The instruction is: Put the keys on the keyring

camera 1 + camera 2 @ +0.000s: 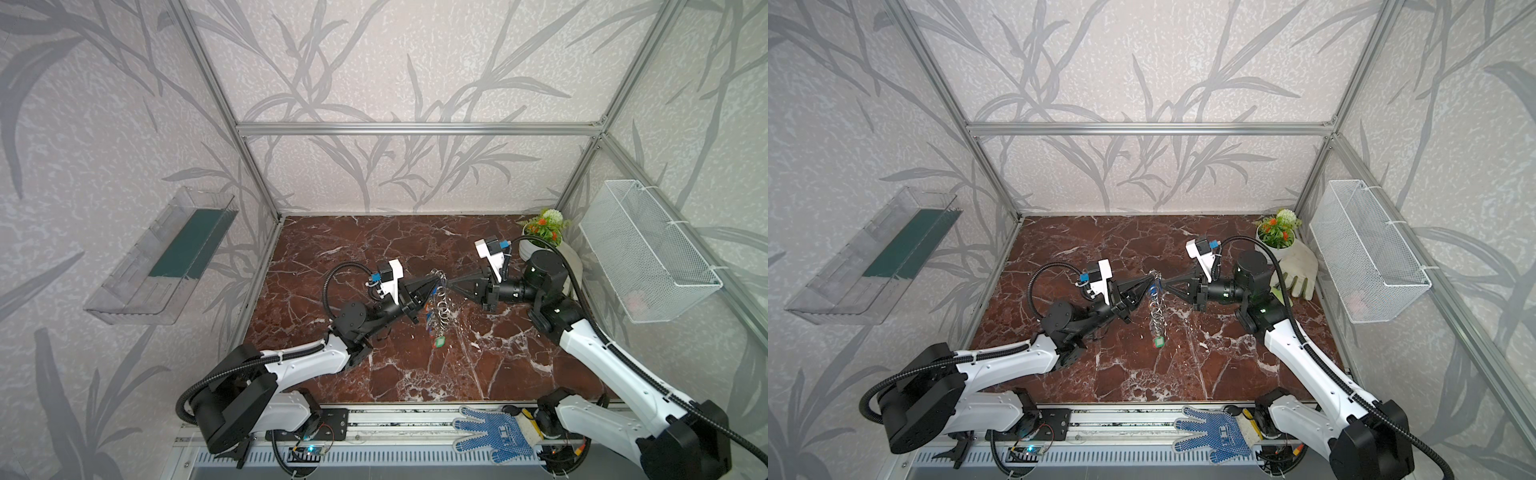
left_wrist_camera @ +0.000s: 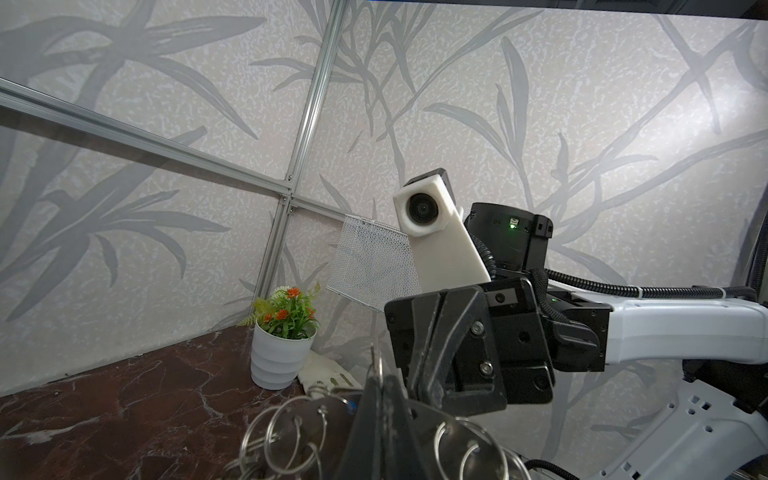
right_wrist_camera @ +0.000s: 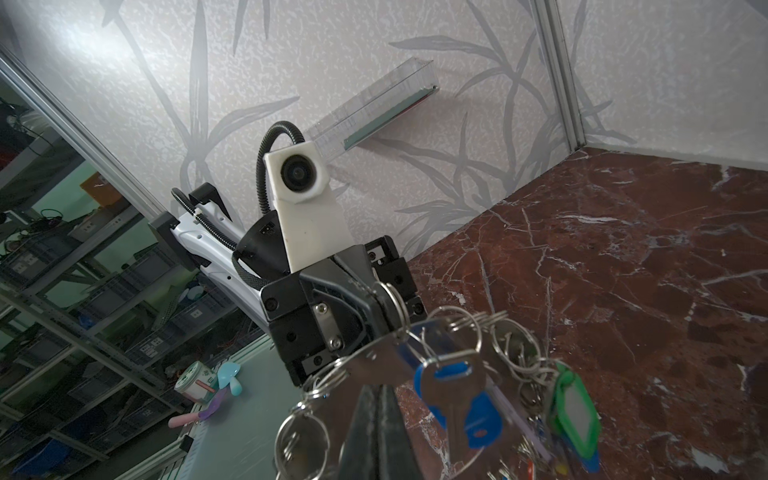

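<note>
My left pincer (image 1: 434, 286) and right pincer (image 1: 450, 286) both pinch the keyring (image 1: 444, 309); keys (image 1: 439, 342) hang beneath, none visibly loose.

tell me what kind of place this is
Probably a robot test booth inside a workshop: aluminium frame with wallpapered panels, marble-look tabletop, and stocked shelving racks outside it.

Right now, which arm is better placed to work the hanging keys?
Right, probably. Left gripper and right gripper both grip the keyring, but the blue-tagged key and green tag hang plainly in the right wrist view; the left barely shows them.
</note>
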Tool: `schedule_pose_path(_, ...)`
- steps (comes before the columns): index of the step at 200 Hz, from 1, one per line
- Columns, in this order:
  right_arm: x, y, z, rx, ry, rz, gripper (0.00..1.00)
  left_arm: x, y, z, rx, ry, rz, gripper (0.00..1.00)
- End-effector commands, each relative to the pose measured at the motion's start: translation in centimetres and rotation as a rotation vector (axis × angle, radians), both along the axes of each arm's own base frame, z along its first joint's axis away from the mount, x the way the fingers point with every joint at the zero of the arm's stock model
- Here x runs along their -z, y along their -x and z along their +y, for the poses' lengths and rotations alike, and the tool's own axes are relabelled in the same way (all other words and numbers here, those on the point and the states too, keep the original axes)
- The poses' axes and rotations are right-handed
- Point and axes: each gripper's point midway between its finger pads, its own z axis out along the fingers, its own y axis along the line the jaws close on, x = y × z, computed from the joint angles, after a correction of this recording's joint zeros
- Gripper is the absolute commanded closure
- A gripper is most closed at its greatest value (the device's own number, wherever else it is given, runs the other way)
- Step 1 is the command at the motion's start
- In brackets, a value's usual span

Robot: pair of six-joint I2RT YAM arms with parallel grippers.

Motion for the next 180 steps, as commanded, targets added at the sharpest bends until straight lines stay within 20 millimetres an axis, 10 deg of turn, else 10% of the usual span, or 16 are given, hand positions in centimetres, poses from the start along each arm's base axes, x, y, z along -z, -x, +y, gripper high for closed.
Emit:
schedule_pose_path(1, -1.8, -1.5, -1.8, 0.105, -0.024, -0.027, 0.85, -3.1, 1.3, 1.0, 0.024, 0.107, -0.075, 1.0)
schedule_pose_path(72, -4.7, -0.8, 1.0, -0.055, -0.068, -0.106, 0.63, -3.0, 1.9, 0.6, 0.066, 0.098, -0.077, 1.0)
schedule_pose_path(180, -2.6, 0.1, 2.4, -0.132, -0.066, -0.073, 0.74, -3.3, 2.2, 0.8, 0.068, 0.105, -0.083, 1.0)
